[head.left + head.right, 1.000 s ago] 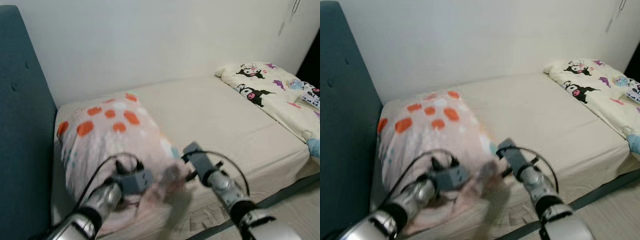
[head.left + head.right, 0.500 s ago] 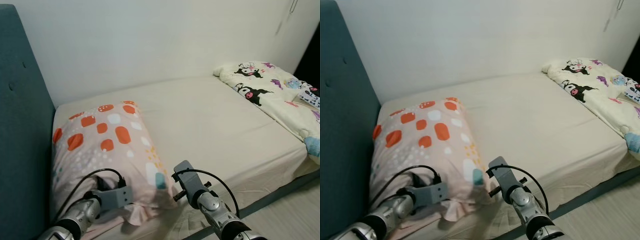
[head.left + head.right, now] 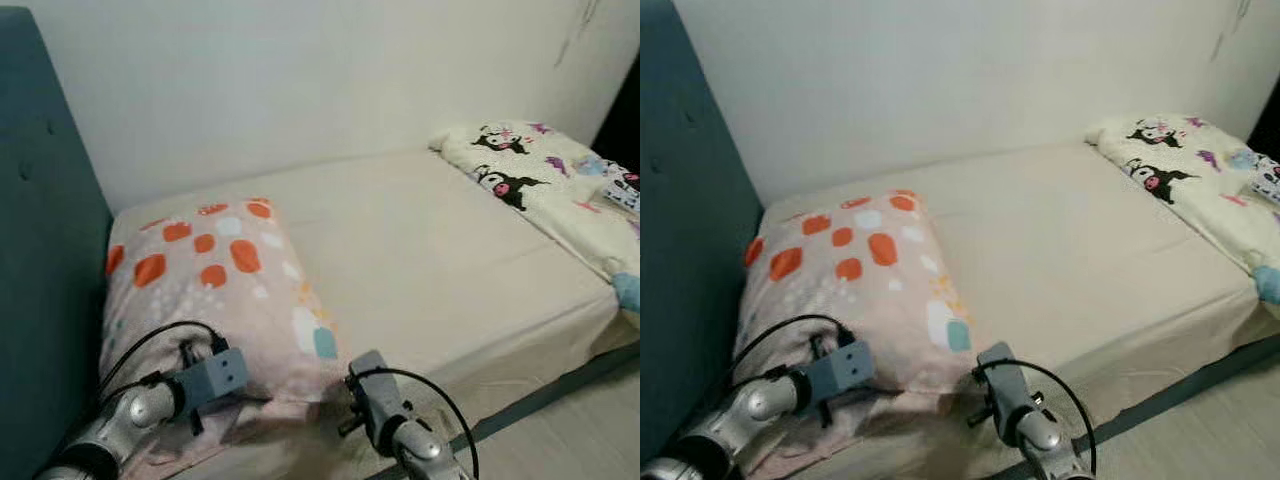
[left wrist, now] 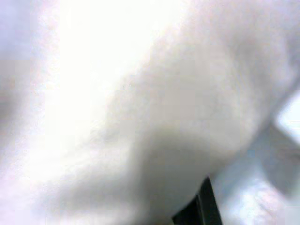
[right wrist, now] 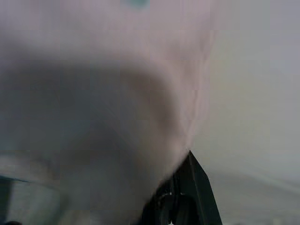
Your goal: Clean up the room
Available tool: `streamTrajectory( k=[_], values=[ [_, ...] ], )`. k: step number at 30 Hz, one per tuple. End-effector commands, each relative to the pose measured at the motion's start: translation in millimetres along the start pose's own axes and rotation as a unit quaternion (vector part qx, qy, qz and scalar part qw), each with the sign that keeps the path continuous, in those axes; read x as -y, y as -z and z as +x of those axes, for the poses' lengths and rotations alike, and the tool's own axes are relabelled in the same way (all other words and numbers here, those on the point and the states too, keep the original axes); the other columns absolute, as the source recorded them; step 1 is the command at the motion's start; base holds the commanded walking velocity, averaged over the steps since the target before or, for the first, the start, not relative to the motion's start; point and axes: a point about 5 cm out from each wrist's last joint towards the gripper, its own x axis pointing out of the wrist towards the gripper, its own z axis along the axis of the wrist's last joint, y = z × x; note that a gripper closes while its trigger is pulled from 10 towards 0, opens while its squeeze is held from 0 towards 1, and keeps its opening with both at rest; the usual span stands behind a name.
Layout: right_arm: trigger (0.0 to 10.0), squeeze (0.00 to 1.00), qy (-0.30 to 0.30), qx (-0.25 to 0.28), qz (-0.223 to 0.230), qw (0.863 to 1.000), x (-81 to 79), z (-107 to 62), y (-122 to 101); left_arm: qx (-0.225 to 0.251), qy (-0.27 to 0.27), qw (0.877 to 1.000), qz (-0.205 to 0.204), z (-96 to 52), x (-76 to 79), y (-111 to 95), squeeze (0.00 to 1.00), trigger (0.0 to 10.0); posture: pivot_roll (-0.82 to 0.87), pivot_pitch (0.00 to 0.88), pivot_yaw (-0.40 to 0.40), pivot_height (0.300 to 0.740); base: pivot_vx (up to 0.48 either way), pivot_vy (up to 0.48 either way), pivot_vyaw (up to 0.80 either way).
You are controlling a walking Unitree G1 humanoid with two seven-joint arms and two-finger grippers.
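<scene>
A pink pillow (image 3: 215, 265) with orange and white patches lies flat at the head end of the bed, against the teal headboard (image 3: 45, 250). My left gripper (image 3: 232, 392) is at the pillow's near edge, its tip buried in the loose fabric. At the pillow's near right corner is my right gripper (image 3: 343, 408), low over the beige sheet (image 3: 430, 250). Pale pillow fabric (image 4: 140, 103) sits very close in the left wrist view. In the right wrist view the pillow's shaded edge (image 5: 93, 93) lies beside the sheet.
A cream blanket (image 3: 545, 175) printed with cartoon figures is bunched at the far right end of the bed. A white wall (image 3: 300, 80) runs behind the bed. The dark bed frame (image 3: 550, 390) and a strip of pale floor (image 3: 590, 440) lie at the lower right.
The pillow was raised and blurred a second ago and now lies flat by the headboard. Both arms have drawn back and lower toward me.
</scene>
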Motion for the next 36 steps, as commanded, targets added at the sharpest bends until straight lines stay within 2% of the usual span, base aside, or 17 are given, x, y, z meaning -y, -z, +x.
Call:
streamTrajectory(
  k=[1, 2, 3, 4, 5, 8, 11, 15, 17, 21, 22, 23, 24, 25, 31, 33, 36],
  values=[
    [10.0, 0.0, -0.001, -0.01, 0.013, 1.0, -4.6, -3.4, 10, 0.022, 0.011, 0.999, -0.019, -10.0, 0.9, -1, 0.0, 10.0, -0.01, 0.258, -0.031, 0.561, 0.0, 0.0, 0.0],
    [10.0, 0.0, -0.001, -0.01, 0.013, 1.0, -4.6, -3.4, 10, 0.022, 0.011, 0.999, -0.019, -10.0, 0.9, -1, 0.0, 10.0, -0.01, 0.258, -0.031, 0.561, 0.0, 0.0, 0.0],
    [10.0, 0.0, -0.002, -0.015, 0.014, 1.0, -6.7, -5.5, 16, 0.033, 0.042, 0.998, -0.044, -17.3, 14.9, -3, 0.0, 10.0, 0.0, 0.251, -0.03, 0.561, 0.0, 0.0, 0.0],
    [10.0, 0.0, -0.002, -0.015, 0.014, 1.0, -6.7, -5.5, 16, 0.033, 0.042, 0.998, -0.044, -17.3, 14.9, -3, 0.0, 10.0, 0.0, 0.251, -0.03, 0.561, 0.0, 0.0, 0.0],
    [10.0, 0.0, -0.002, -0.02, 0.016, 1.0, -8.1, -7.0, 19, 0.043, 0.074, 0.994, -0.069, -24.3, 28.7, -6, 0.0, 10.0, 0.0, 0.251, -0.03, 0.561, 0.0, 0.0, 0.0],
    [10.0, 0.0, -0.012, -0.027, 0.016, 0.999, -10.3, -9.3, 24, 0.052, 0.118, 0.988, -0.088, -37.7, 44.5, -8, 0.0, 10.0, 0.0, 0.244, -0.032, 0.561, 0.0, 0.0, 0.0],
    [10.0, 0.0, -0.037, -0.034, 0.013, 0.999, -14.3, -12.2, 28, 0.046, 0.142, 0.985, -0.091, -54.9, 42.2, -2, 0.0, 10.0, 0.0, 0.239, -0.03, 0.561, 0.0, 0.0, 0.0],
    [10.0, 0.0, -0.042, -0.036, 0.013, 0.998, -15.3, -13.3, 29, 0.044, 0.15, 0.983, -0.091, -60.1, 41.9, -1, 0.0, 10.0, 0.01, 0.237, -0.029, 0.561, 0.0, 0.0, 0.0],
    [10.0, 0.0, -0.044, -0.043, 0.015, 0.998, -17.6, -16.9, 35, 0.034, 0.165, 0.982, -0.087, -78.6, 45.8, 1, 0.0, 10.0, 0.01, 0.234, -0.022, 0.561, 0.0, 0.0, 0.0],
    [10.0, 0.0, -0.042, -0.045, 0.017, 0.998, -18.2, -19.3, 38, 0.025, 0.167, 0.981, -0.094, -89.2, 48.7, 3, 0.0, 10.0, 0.01, 0.231, -0.02, 0.561, 0.0, 0.0, 0.0],
    [10.0, 0.0, -0.048, -0.046, 0.018, 0.998, -20.2, -23.0, 42, 0.018, 0.152, 0.981, -0.119, -105.9, 42.6, 5, 0.0, 10.0, 0.0, 0.226, -0.019, 0.561, 0.0, 0.0, 0.0],
    [10.0, 0.0, -0.048, -0.046, 0.018, 0.998, -20.2, -23.0, 42, 0.018, 0.152, 0.981, -0.119, -105.9, 42.6, 5, 0.0, 10.0, 0.0, 0.226, -0.019, 0.561, 0.0, 0.0, 0.0],
    [10.0, 0.0, -0.053, -0.046, 0.019, 0.997, -21.7, -25.8, 44, 0.012, 0.142, 0.98, -0.14, -117.9, 37.8, 4, 0.0, 10.0, 0.0, 0.226, -0.019, 0.561, 0.0, 0.0, 0.0],
    [10.0, 0.0, -0.08, -0.041, 0.023, 0.996, -26.3, -29.7, 44, 0.013, 0.119, 0.979, -0.166, -130.9, 22.4, 2, 0.0, 10.0, 0.01, 0.224, -0.022, 0.561, 0.0, 0.0, 0.0],
    [10.0, 0.0, -0.153, -0.036, 0.021, 0.987, -35.9, -39.5, 40, 0.022, 0.084, 0.976, -0.2, -148.6, -6.4, -4, 0.0, 10.0, 0.02, 0.223, -0.027, 0.561, 0.0, 0.0, 0.0],
    [10.0, 0.0, -0.243, -0.018, 0.022, 0.97, -43.0, -52.9, 25, 0.053, 0.023, 0.972, -0.229, -157.7, -38.9, -11, 0.0, 10.0, 0.02, 0.225, -0.026, 0.561, 0.0, 0.0, 0.0],
    [10.0, 0.0, -0.313, 0.069, 0.095, 0.942, -35.8, -62.5, -27, 0.136, -0.085, 0.952, -0.259, -152.7, -77.2, -27, 0.0, 10.0, 0.03, 0.231, -0.027, 0.561, 0.0, 0.0, 0.0]
  ],
)
